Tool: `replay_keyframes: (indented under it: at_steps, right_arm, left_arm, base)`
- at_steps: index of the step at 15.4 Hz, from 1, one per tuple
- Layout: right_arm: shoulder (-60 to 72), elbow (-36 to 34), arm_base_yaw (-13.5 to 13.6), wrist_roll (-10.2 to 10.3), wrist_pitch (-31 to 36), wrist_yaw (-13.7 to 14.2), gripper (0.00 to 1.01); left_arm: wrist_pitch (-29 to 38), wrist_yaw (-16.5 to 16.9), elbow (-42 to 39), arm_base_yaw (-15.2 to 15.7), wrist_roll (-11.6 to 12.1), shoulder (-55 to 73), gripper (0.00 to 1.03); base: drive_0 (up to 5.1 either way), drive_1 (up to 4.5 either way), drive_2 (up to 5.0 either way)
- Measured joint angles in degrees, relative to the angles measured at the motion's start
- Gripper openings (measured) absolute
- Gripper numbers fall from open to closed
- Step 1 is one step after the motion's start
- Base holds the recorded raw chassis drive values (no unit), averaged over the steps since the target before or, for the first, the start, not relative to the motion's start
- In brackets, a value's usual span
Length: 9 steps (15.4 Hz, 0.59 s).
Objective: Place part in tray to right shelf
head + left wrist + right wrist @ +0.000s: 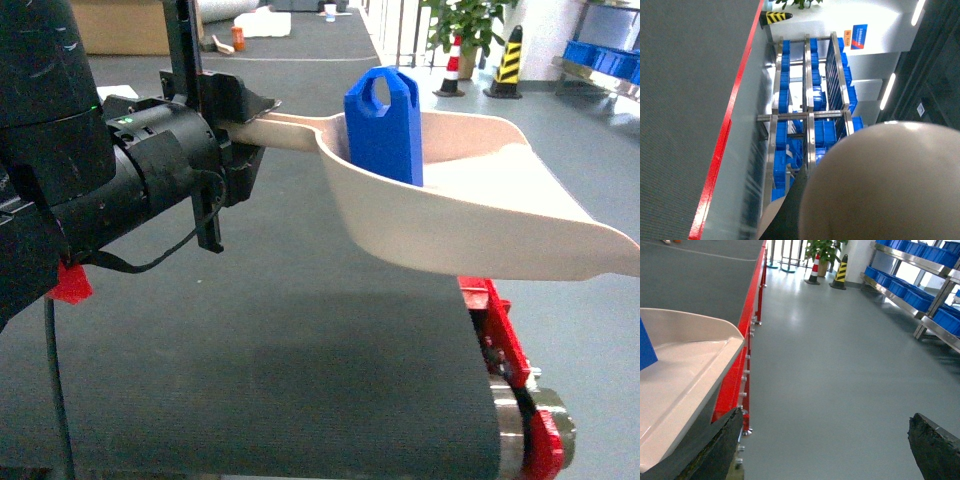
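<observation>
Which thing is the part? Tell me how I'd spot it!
Find the big beige tray held out over the dark conveyor belt by the left end effector. Standing upright inside its deep end is the part. It is the only bright-blue block there, with a looped hole at its top.

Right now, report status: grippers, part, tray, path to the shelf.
Left gripper shut on tray handle. Right gripper open, empty. Part upright in tray, over the belt. Right shelf across open floor; cones far off.
</observation>
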Motion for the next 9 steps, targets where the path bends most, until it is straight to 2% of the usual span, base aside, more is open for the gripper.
replay_keyframes:
  at_steps: [9]
  right_arm:
    - [0.0, 0.0, 0.0, -0.1, 0.0, 0.0, 0.98]
  left_arm:
    - [0.1, 0.0, 0.0, 0.0, 0.0, 0.0, 0.14]
  base:
    - [5.1, -2.34, -2.3]
